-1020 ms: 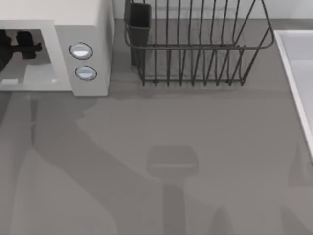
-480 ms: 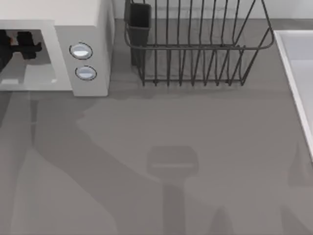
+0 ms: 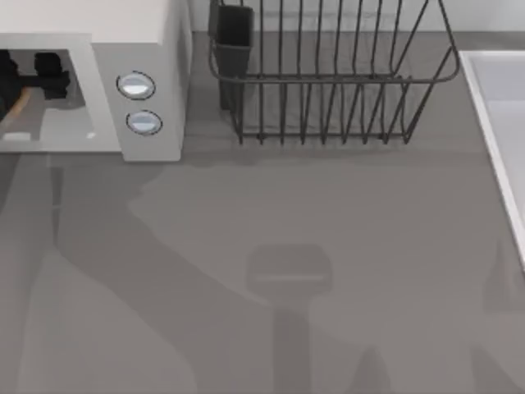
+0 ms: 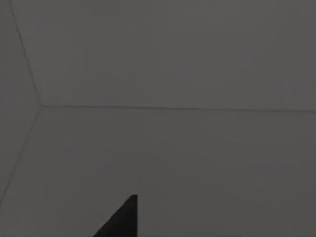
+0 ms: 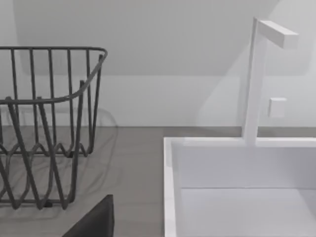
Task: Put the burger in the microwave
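The white microwave (image 3: 123,33) stands at the table's far left with its grey cavity facing the front. My left gripper (image 3: 33,78) is inside that cavity, open, and the left wrist view looks at bare grey cavity walls past one dark fingertip (image 4: 122,219). A thin orange sliver of the burger (image 3: 20,100) shows just in front of the gripper, low in the cavity and apart from the fingers. My right arm is parked at the front, out of the top view, facing the gap between the rack and the sink.
A dark wire dish rack (image 3: 328,82) with a dark cup (image 3: 234,33) at its left end stands at the back middle. A white sink (image 3: 500,123) with a white faucet (image 5: 256,79) lies along the right edge.
The left gripper has shifted slightly inside the cavity. The burger's orange edge has come into view below it, free of the fingers.
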`<action>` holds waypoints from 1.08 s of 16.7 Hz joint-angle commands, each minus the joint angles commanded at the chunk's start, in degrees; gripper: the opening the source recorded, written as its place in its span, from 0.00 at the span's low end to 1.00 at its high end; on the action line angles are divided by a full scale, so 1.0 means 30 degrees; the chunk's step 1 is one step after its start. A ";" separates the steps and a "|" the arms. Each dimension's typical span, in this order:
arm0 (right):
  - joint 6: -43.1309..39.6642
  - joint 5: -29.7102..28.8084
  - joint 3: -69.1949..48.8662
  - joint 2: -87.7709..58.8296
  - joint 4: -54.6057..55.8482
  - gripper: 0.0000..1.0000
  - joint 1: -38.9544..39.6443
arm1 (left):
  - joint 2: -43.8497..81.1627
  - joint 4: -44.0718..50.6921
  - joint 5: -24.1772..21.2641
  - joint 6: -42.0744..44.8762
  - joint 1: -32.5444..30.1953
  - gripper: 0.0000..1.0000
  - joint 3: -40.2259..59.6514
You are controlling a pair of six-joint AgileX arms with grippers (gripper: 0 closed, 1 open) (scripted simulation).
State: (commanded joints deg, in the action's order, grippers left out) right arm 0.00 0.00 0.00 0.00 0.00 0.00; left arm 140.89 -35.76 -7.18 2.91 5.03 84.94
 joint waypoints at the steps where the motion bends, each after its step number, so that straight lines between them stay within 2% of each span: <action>1: 0.0000 0.0000 0.0000 0.0000 0.0000 1.00 0.0000 | 0.0000 0.0000 0.0000 0.0000 0.0000 1.00 0.0000; 7: 0.0000 0.0000 0.0000 0.0000 0.0000 1.00 0.0000 | 0.0000 0.0000 0.0000 0.0000 0.0000 1.00 0.0000; 8: 0.0000 0.0000 0.0000 0.0000 0.0000 1.00 0.0000 | -0.2672 -0.0959 0.0119 -0.0017 0.0501 1.00 -0.3595; 13: 0.0000 0.0000 0.0000 0.0000 0.0000 1.00 0.0000 | -0.4676 -0.2552 -0.0162 -0.0012 0.0831 1.00 -0.5785; 18: 0.0000 0.0000 0.0000 0.0000 0.0000 1.00 0.0000 | -0.8646 -0.6187 -0.1016 0.0236 0.1688 1.00 -1.2774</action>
State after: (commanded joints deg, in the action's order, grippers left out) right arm 0.00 0.00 0.00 0.00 0.00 0.00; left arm 114.96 -54.32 -10.23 3.62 10.10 46.62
